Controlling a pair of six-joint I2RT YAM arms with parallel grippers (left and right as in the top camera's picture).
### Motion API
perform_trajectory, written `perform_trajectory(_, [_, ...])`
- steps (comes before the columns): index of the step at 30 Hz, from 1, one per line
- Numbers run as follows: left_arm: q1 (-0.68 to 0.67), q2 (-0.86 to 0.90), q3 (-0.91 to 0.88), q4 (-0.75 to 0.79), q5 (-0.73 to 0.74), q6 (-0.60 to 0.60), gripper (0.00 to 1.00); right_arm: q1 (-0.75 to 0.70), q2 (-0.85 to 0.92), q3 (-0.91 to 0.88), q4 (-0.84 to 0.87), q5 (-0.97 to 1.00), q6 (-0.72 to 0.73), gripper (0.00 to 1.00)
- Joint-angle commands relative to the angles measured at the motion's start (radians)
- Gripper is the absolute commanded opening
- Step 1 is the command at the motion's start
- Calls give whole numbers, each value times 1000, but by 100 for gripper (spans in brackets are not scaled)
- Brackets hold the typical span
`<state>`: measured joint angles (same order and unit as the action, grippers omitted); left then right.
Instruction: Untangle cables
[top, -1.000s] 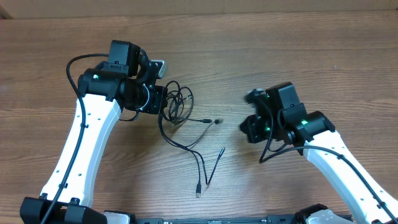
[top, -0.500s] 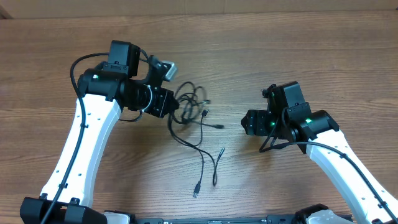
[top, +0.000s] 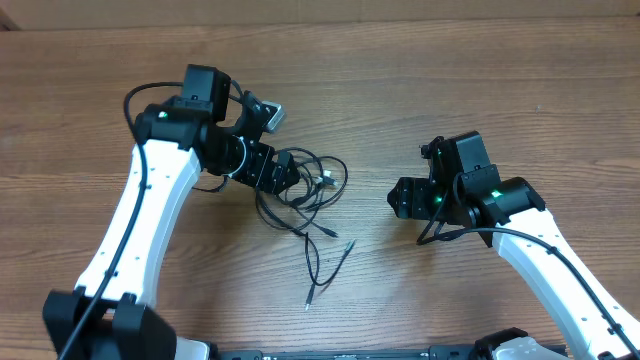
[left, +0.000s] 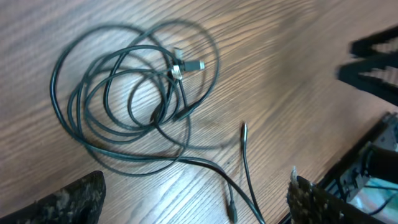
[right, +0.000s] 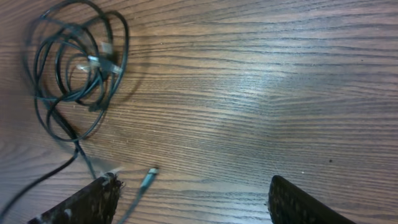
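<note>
Lying tangled, cables (left: 177, 68) blurred at plugs, left end effector (left: 194, 186) spread empty, right end effector (right: 193, 183) likewise, both cropped.

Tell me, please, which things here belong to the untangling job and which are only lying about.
Belonging to the job:
the cables, tangled in loops with loose ends trailing
the left gripper, open
the right gripper, open

Lying about:
no stray items visible; only the wooden table beneath
</note>
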<state>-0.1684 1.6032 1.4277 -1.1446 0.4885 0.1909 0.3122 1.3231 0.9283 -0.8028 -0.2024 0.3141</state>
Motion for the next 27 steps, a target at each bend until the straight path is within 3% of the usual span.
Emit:
perform_trajectory(1, [4, 60, 15, 0, -51, -75, 91, 1, -3, 0, 3, -1, 3, 74])
perform_trajectory(5, [4, 114, 15, -11, -58, -109, 85, 1, -3, 0, 3, -1, 3, 74])
perform_trajectory(11, [3, 145, 14, -18, -220, -267, 89, 1, -3, 0, 2, -1, -1, 74])
perform_trajectory(19, [-3, 144, 14, 3, -213, -262, 89, 1, -3, 0, 3, -1, 0, 73])
perform_trajectory(27, [-111, 145, 11, 66, -189, -87, 68, 1, -3, 0, 3, -1, 0, 73])
